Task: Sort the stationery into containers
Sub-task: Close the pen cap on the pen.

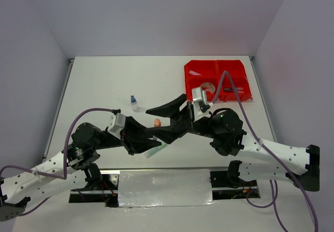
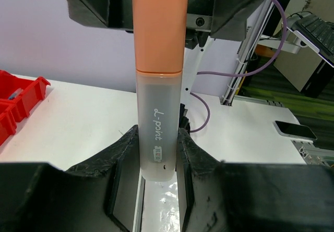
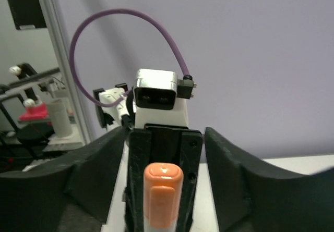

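My left gripper [image 1: 147, 134] is shut on a highlighter with a clear barrel and an orange cap [image 1: 156, 121], held above the table's near middle. In the left wrist view the gripper [image 2: 158, 141] clamps the barrel's lower end and the highlighter [image 2: 159, 86] points away from it. My right gripper [image 1: 158, 123] faces the left one, open wide, its jaws on either side of the cap and not touching it. In the right wrist view the gripper [image 3: 163, 138] is open around the orange cap [image 3: 163, 190]. The red bins [image 1: 217, 80] stand at the far right.
A small blue-capped clear bottle [image 1: 134, 103] stands left of the grippers. A pale green highlighter [image 1: 155, 149] lies on the table under the left gripper. A tape roll [image 1: 209, 86] and a dark pen [image 1: 232, 89] lie in the bins. The red bins' edge [image 2: 15, 101] shows at the left wrist view's left.
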Action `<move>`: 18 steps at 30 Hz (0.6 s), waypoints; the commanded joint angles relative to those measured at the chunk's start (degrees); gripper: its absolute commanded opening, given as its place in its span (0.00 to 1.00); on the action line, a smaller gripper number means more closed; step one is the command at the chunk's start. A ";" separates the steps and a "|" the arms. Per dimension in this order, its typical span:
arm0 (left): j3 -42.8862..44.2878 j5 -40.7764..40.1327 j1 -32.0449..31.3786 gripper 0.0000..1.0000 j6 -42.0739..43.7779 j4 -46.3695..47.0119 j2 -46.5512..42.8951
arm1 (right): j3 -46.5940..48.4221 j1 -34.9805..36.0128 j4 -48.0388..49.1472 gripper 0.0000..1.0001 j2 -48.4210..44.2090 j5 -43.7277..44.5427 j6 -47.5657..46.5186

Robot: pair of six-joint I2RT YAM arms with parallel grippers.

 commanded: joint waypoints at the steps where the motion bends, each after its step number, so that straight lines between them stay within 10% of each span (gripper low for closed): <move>1: 2.14 0.35 0.06 0.00 1.72 2.12 -1.27 | 1.27 0.32 0.73 0.65 0.15 -0.14 -0.76; 14: 4.51 1.31 0.06 0.00 3.56 1.59 -2.94 | -1.19 0.15 0.38 0.00 1.47 -0.23 0.38; 18: 6.96 2.80 0.06 0.00 5.49 1.42 -2.68 | -2.77 -1.34 -0.68 0.00 2.00 -2.77 1.78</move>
